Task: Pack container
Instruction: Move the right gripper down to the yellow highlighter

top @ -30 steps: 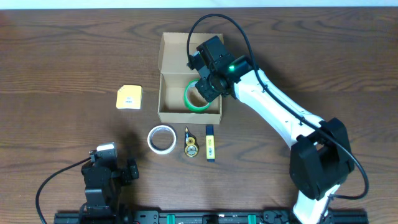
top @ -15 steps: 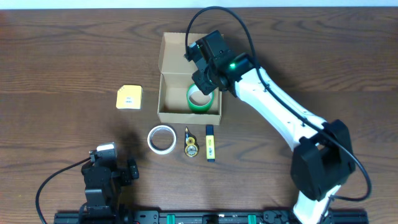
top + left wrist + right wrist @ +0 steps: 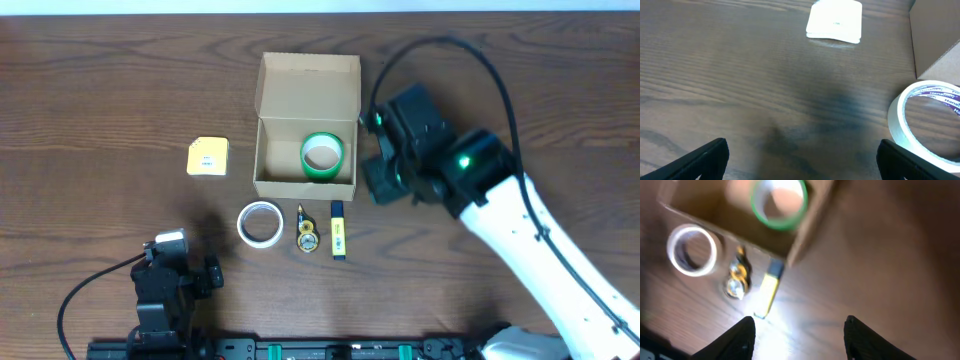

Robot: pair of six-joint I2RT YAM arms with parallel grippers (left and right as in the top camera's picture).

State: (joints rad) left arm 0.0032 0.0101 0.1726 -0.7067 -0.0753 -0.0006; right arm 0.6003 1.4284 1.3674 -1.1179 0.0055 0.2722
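The tan cardboard container [image 3: 270, 170] stands open with its flap lid laid back, and a green tape roll [image 3: 322, 156] lies inside it. The container [image 3: 805, 230] and the green roll [image 3: 779, 202] also show in the right wrist view. My right gripper [image 3: 378, 180] hangs open and empty above the table just right of the container; its fingers frame bare wood [image 3: 799, 340]. My left gripper [image 3: 172, 272] rests open and empty at the near left; its view [image 3: 800, 160] shows bare wood.
In front of the container lie a white tape roll [image 3: 260, 222], a small yellow-black object [image 3: 307, 234] and a yellow-blue marker [image 3: 339, 229]. A yellow square pad [image 3: 207, 157] lies left of the container. The white roll [image 3: 927, 120] and pad [image 3: 835, 21] show in the left wrist view.
My right gripper has let go of the green tape roll inside the container, risen and moved right out of the box. The left arm has not moved.
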